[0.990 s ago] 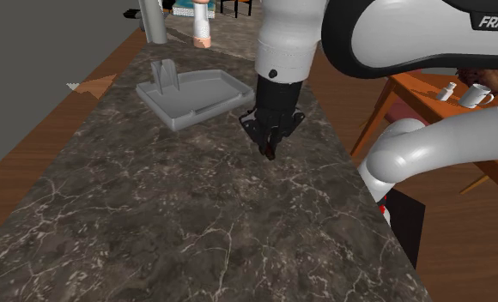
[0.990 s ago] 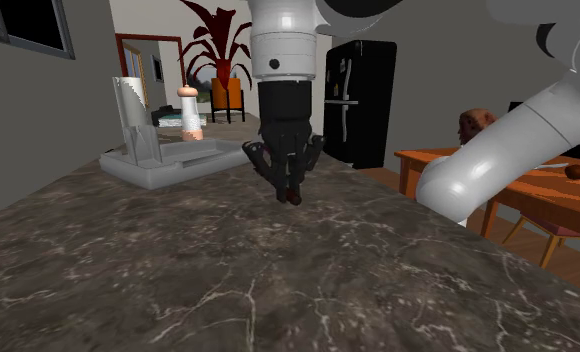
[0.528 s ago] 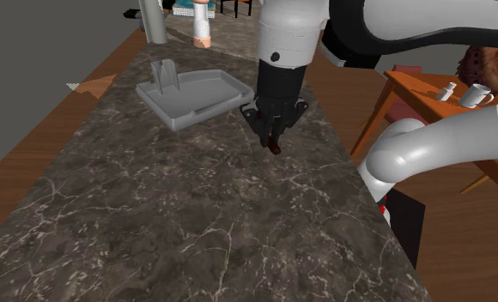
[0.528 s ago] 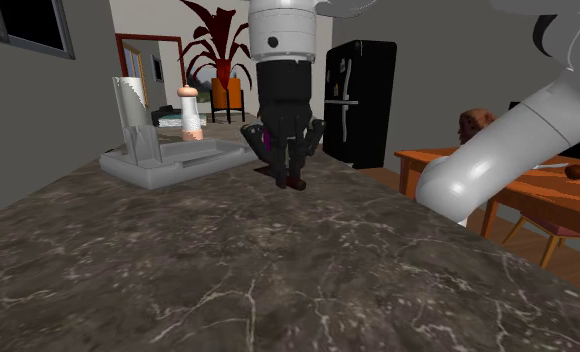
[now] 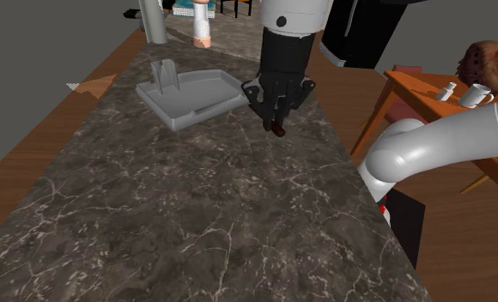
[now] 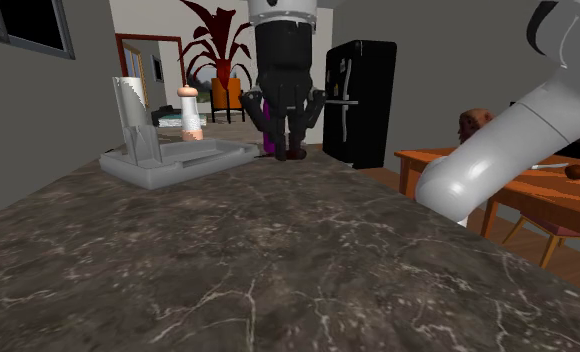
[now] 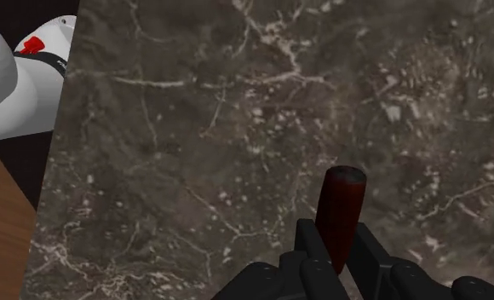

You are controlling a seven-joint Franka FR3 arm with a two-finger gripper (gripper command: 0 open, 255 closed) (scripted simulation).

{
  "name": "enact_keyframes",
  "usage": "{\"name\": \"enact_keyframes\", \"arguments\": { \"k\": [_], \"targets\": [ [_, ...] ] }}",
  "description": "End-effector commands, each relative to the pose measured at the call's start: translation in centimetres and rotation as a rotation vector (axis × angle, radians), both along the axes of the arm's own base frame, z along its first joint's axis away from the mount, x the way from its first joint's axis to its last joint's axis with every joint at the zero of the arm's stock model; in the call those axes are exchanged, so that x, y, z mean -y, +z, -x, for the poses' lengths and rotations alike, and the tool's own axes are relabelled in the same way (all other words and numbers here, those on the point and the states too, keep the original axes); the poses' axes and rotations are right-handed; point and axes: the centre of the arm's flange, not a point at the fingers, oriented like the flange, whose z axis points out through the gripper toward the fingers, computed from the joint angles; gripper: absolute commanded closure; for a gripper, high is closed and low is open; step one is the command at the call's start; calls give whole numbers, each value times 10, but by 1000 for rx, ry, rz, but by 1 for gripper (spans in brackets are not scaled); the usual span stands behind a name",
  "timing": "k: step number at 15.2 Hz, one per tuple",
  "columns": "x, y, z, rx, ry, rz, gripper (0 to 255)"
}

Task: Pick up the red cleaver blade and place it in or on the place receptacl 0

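My black gripper (image 5: 275, 125) hangs above the dark marble counter (image 5: 153, 223), shut on the cleaver. The cleaver's dark red handle (image 7: 341, 207) sticks out between the fingers (image 7: 312, 249) toward the counter. In the second exterior view a purple sliver, part of something in the background (image 6: 268, 137), shows beside the gripper (image 6: 289, 150). The grey tray (image 5: 206, 94) with an upright rack (image 5: 165, 75) lies just beyond the gripper toward the shoulder view's left. In the second exterior view the tray (image 6: 168, 165) sits to the gripper's left.
A pale pepper mill (image 5: 203, 31) and a grey cylinder (image 5: 155, 21) stand past the tray. An orange table (image 5: 428, 96) with cups is off the counter's right edge. My own white elbow (image 5: 410, 154) rises at the right. A black fridge (image 6: 360, 100) stands behind.
The gripper has risen off the counter with the cleaver.
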Motion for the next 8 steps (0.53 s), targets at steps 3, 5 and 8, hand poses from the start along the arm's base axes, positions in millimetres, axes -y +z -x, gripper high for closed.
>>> {"name": "enact_keyframes", "arguments": {
  "k": [3,5,8],
  "targets": [
    [0,21,0,0,0,0,255],
    [0,31,0,0,0,0,255],
    [0,47,0,0,0,0,255]
  ]
}}
